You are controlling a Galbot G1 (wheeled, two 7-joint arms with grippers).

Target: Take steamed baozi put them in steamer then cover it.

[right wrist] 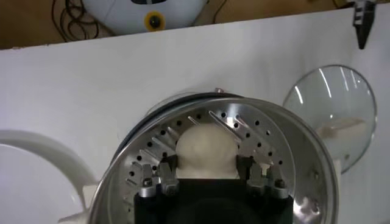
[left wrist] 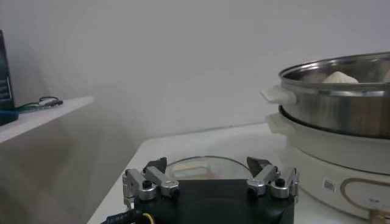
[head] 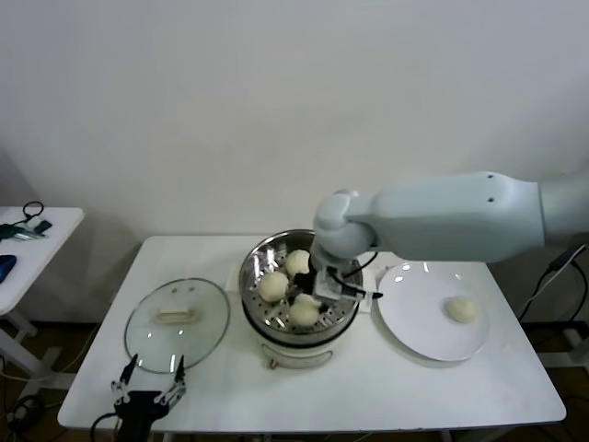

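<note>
Now my right gripper [right wrist: 206,178] is down inside the steamer [head: 256,267], jaws set wide against the sides of a steamed baozi [right wrist: 206,151] that sits on the perforated tray [right wrist: 244,131]. To do this placing well, I judge I should make sure the bun rests fully on the tray before easing the jaws apart, spread them only enough to clear the soft dough, and lift straight up so I do not drag it or nudge the buns [head: 273,286] already beside it. They are smooth, cream-white domes, matte and unmarked, small against the shiny steel wall. Beyond the steamer on my right, one more baozi [head: 461,309] waits on the white plate [head: 414,318]. On the steamer's other side the glass cover [head: 178,323] lies flat on the table [head: 368,387], handle up, and just in front of it my left gripper [head: 148,383] hangs idle, jaws wide and empty.
</note>
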